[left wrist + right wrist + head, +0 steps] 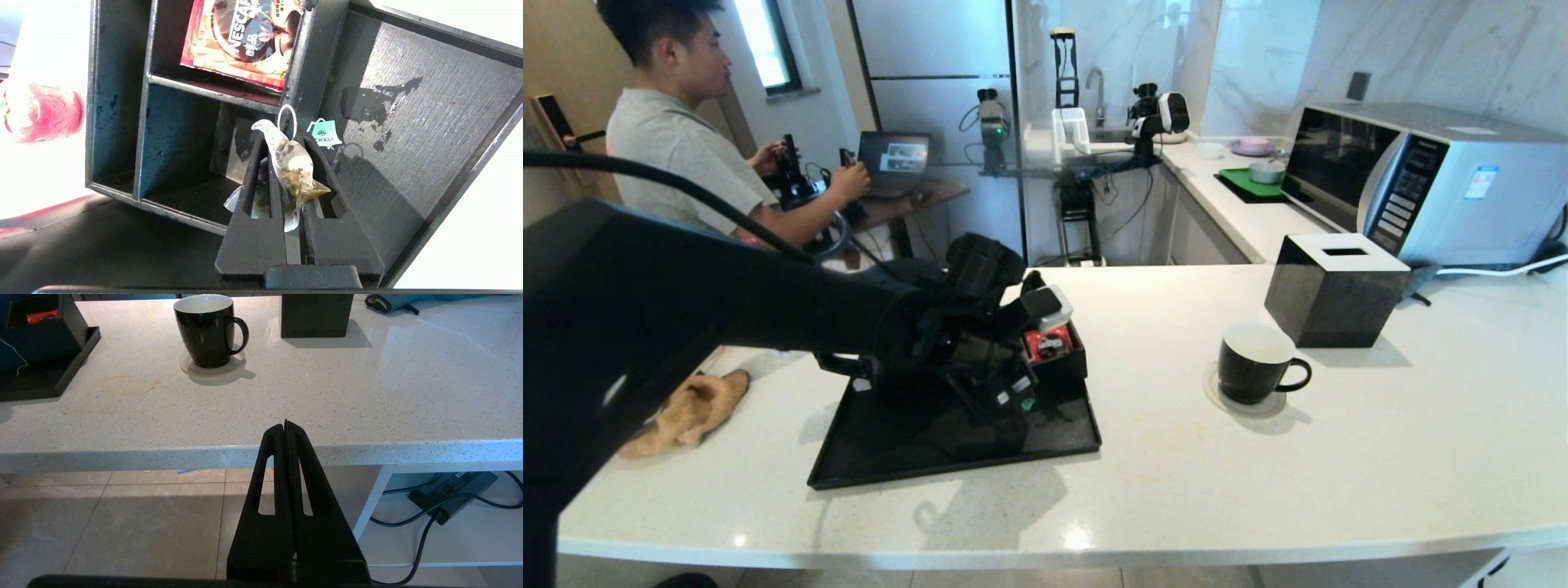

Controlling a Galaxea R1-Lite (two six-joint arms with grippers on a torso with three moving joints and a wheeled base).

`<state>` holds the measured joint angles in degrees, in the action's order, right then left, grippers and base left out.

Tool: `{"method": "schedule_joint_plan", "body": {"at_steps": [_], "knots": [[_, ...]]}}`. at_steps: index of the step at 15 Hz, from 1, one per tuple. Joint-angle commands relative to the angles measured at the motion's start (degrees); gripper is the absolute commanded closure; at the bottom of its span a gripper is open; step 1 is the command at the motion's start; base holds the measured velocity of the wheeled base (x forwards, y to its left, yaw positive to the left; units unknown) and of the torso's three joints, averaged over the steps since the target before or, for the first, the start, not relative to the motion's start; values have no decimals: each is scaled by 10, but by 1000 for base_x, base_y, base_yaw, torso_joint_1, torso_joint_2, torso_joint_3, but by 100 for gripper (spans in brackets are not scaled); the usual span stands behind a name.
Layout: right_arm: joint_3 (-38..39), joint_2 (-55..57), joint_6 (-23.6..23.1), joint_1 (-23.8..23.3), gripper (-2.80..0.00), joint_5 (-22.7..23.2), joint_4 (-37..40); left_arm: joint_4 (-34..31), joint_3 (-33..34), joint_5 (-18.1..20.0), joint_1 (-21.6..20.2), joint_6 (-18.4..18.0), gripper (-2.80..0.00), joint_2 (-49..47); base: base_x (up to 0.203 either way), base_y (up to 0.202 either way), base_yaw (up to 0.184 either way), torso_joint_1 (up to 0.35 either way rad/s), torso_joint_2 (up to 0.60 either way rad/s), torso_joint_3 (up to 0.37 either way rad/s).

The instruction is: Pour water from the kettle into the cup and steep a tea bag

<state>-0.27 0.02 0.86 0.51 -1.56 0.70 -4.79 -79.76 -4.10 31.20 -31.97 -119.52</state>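
Left gripper (291,141) pinches tea bag (295,169) — lengthwise along fingers.

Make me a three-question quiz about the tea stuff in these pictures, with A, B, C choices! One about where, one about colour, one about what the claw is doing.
1. Where does the cup stand?
A. on a clear coaster
B. in the black tray
C. on the microwave

2. What colour is the tea bag's tag?
A. yellow
B. teal
C. red

3. What is the left claw doing?
A. hanging wide open
B. gripping the cup
C. pinching the tea bag

Answers:
1 A, a clear coaster shows under the cup on the counter.
2 B, the small tag is teal with dark lettering.
3 C, the bag is squeezed between its fingers above the tray.
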Motion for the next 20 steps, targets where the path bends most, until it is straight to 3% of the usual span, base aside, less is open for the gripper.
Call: {"method": "schedule_joint_plan", "body": {"at_steps": [1, 5, 9, 15, 20], "knots": [[0, 0, 0, 0, 0, 0, 0, 0, 1, 0, 1, -2, 0, 1, 0, 0, 0, 0, 0, 0], [0, 0, 0, 0, 0, 0, 0, 1, -2, 2, 6, 7, 0, 11, 0, 0, 0, 0, 0, 0], [0, 0, 0, 0, 0, 0, 0, 1, 4, 1, 26, 52, 0, 50, 0, 0, 0, 0, 0, 0], [0, 0, 0, 0, 0, 0, 0, 0, 20, 6, 51, 81, 0, 122, 0, 0, 0, 0, 0, 0], [0, 0, 0, 0, 0, 0, 0, 9, 52, 4, 90, 148, 0, 225, 0, 0, 0, 0, 0, 0]]}}
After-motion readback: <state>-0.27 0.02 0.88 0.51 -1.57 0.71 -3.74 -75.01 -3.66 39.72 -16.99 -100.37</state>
